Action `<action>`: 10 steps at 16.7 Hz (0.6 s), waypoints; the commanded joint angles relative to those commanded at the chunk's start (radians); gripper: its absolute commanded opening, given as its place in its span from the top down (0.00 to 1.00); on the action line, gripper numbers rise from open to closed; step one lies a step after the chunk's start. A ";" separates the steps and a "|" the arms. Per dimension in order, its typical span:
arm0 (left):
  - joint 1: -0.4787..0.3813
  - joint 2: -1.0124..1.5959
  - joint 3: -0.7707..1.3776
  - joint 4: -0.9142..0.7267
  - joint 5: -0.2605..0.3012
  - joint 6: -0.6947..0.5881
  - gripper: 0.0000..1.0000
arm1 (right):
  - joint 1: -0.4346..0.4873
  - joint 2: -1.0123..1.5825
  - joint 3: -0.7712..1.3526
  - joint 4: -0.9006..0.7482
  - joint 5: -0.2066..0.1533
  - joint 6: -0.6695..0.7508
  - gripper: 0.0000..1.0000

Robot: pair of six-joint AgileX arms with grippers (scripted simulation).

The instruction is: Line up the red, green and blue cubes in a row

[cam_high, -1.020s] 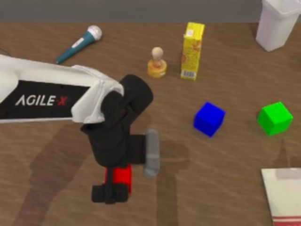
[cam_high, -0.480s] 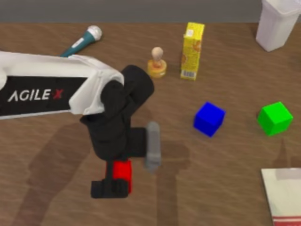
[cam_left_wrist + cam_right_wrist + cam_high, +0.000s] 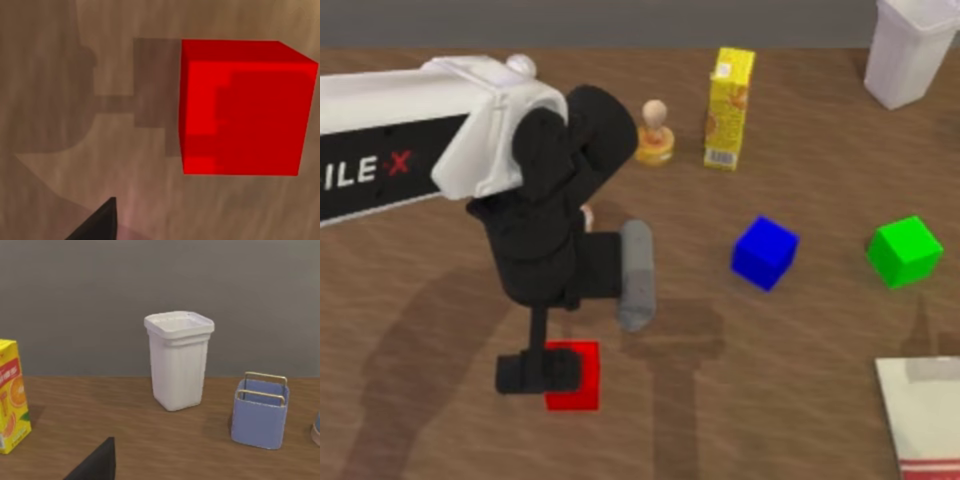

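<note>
The red cube (image 3: 578,378) rests on the table at the front left; in the left wrist view the red cube (image 3: 245,107) lies flat with its shadow beside it. My left gripper (image 3: 536,372) hangs open just above the cube's left edge, holding nothing, and one dark fingertip (image 3: 102,220) shows short of the cube. The blue cube (image 3: 765,252) sits right of centre, with the green cube (image 3: 905,250) farther right. My right arm is out of the top view; only one of its fingertips (image 3: 100,460) shows, parked over the table.
A tall yellow carton (image 3: 730,95) and a wooden peg figure (image 3: 654,135) stand at the back. A white bin (image 3: 910,50) is at the back right, with a blue basket (image 3: 260,412) beside it. A white and red pad (image 3: 925,415) lies front right.
My left arm has risen and drawn back from the red cube. The fingers that stood around the cube now hang above it, and more of the cube shows.
</note>
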 joint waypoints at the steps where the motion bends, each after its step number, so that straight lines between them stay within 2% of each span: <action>1: -0.005 0.004 -0.003 0.003 0.000 0.000 0.00 | 0.000 0.000 0.000 0.000 0.000 0.000 0.00; 5: 0.022 -0.050 -0.050 0.037 -0.004 -0.021 0.00 | 0.008 0.062 0.059 -0.041 -0.003 -0.008 0.00; 10: 0.150 -0.323 -0.261 0.185 -0.015 -0.139 0.00 | 0.032 0.375 0.340 -0.223 -0.002 -0.043 0.00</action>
